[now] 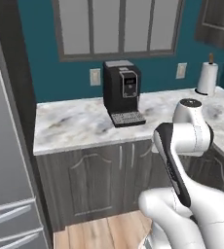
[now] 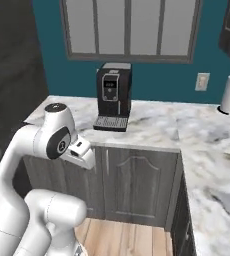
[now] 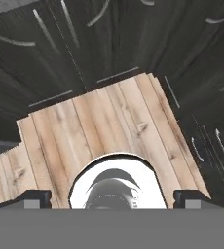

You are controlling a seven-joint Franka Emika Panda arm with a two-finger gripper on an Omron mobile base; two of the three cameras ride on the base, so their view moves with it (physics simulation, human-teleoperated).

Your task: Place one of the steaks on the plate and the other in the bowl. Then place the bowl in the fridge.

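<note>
The gripper [image 3: 111, 197], fingers spread apart and empty, points down at the wood floor [image 3: 109, 121]. The fridge [image 1: 7, 160] fills the left base view's left edge.

Lots of bare counter [image 1: 75, 121] either side of the coffee machine [image 1: 122, 92]; paper towel roll [image 1: 207, 78] sits way off in the corner.

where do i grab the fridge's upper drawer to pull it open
Probably by the long bar handle across the drawer front, low on the fridge. Come straight at it from the front with one jaw above and one below, since the bar runs level along the drawer.
</note>
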